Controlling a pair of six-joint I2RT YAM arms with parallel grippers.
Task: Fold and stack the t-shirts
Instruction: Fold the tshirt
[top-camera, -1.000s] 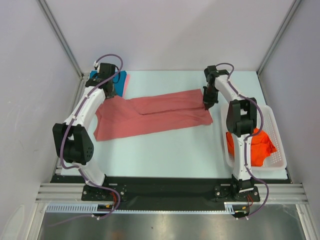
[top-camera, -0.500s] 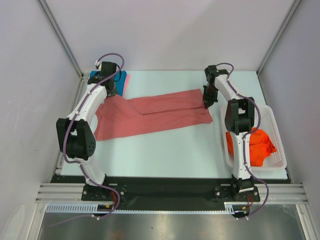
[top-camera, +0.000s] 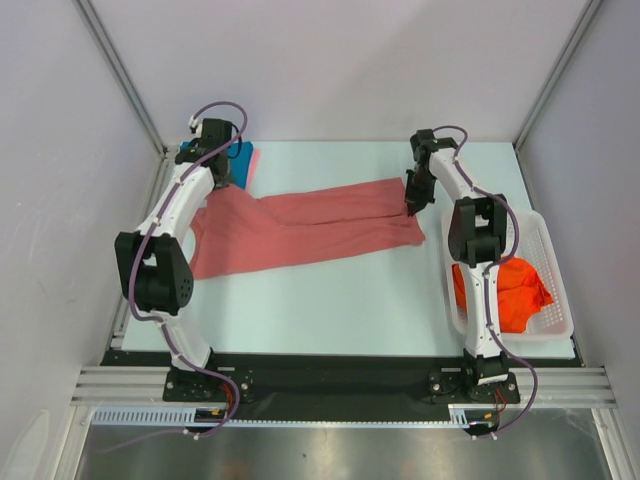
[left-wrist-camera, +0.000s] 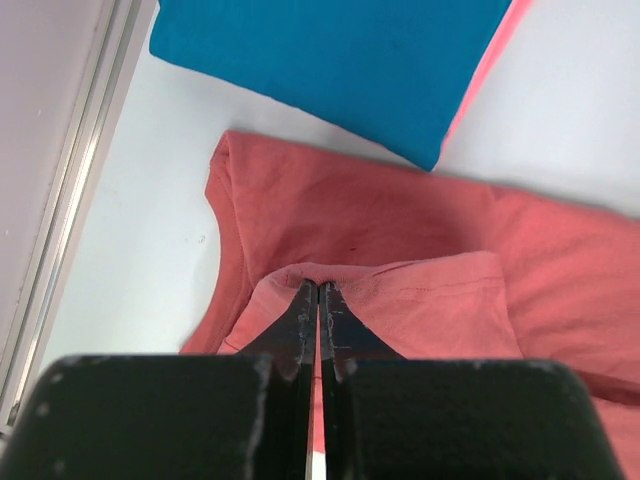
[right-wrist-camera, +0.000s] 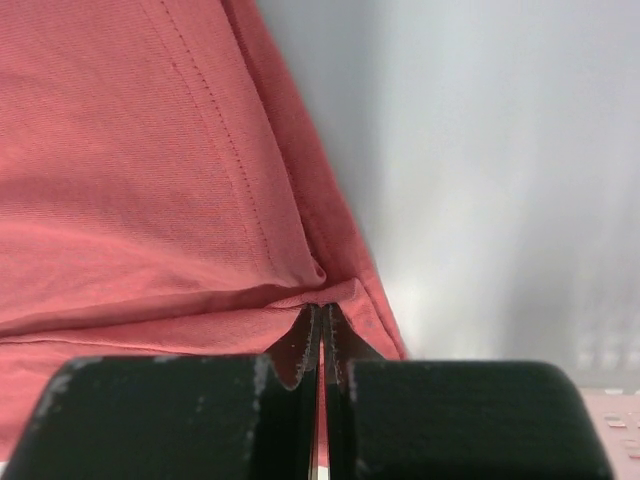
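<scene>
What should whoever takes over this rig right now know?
Left gripper: jaws shut on the salmon-red t-shirt at its left end.
Right gripper: jaws shut on the middle of its right edge.
It lies part-folded lengthwise on the table.
Done: teal-blue t-shirt folded atop the light pink t-shirt, far left corner.
Left: finish this fold, stack it, then do the orange-red t-shirts in the white basket.

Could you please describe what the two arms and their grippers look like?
Both the left arm and the right arm have white links joined by chunky black joints, with a purple cable looping alongside each. The left gripper and the right gripper are black and taper to thin tips.
</scene>
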